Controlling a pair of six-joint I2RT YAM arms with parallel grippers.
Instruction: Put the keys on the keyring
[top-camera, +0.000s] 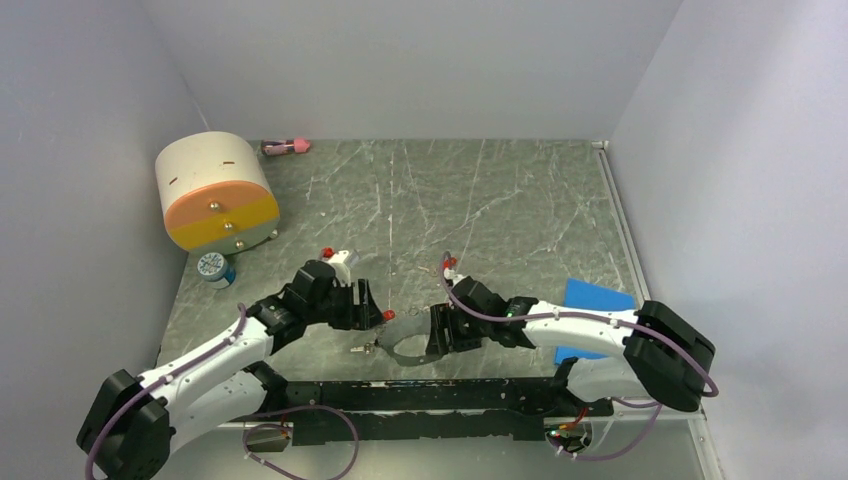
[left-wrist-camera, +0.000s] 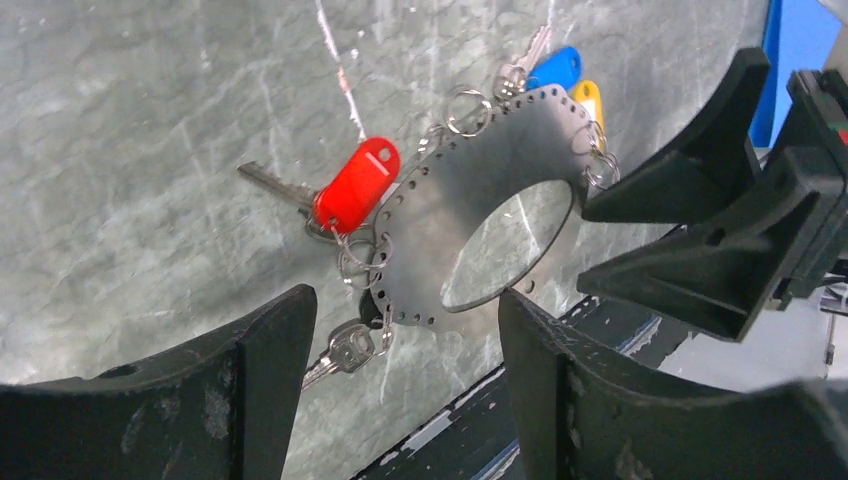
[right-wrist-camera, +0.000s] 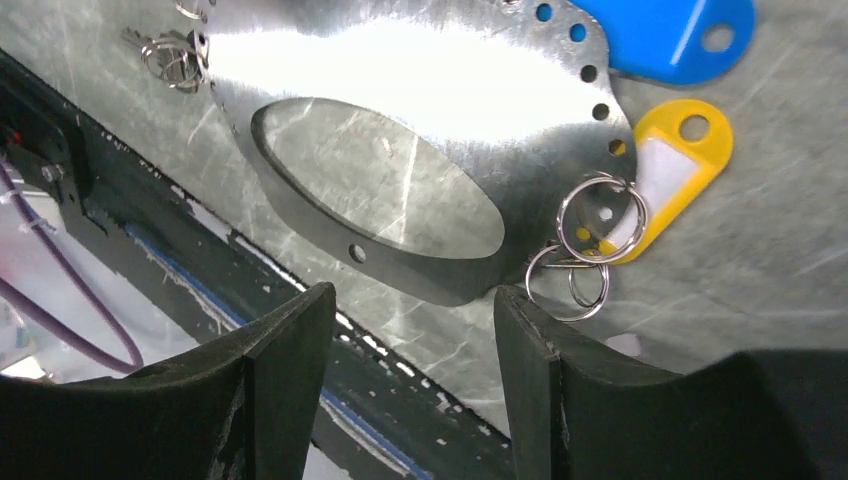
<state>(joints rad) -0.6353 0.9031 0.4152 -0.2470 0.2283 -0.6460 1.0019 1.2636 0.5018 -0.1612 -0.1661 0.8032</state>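
Observation:
The keyring (top-camera: 405, 338) is a flat silver plate (left-wrist-camera: 470, 190) with a big oval hole and small holes round its rim. It lies on the marble table between my two grippers. A red-tagged key (left-wrist-camera: 357, 185) and a silver key (left-wrist-camera: 345, 352) hang from its rim on small rings. A blue tag (left-wrist-camera: 555, 68) and a yellow tag (left-wrist-camera: 588, 100) sit at its far side. My left gripper (left-wrist-camera: 405, 390) is open and empty, just short of the plate. My right gripper (right-wrist-camera: 410, 370) is open, with the plate's edge (right-wrist-camera: 400, 90) just beyond its fingertips. The yellow tag (right-wrist-camera: 665, 170) and split rings (right-wrist-camera: 590, 240) lie beside it.
A cream-and-orange drum (top-camera: 215, 190) stands at the back left, with a pink tube (top-camera: 287, 147) behind it and a small round bottle (top-camera: 215, 268) in front. A blue pad (top-camera: 598, 300) lies at the right. A black rail (top-camera: 430, 395) runs along the near edge. White walls close in on three sides.

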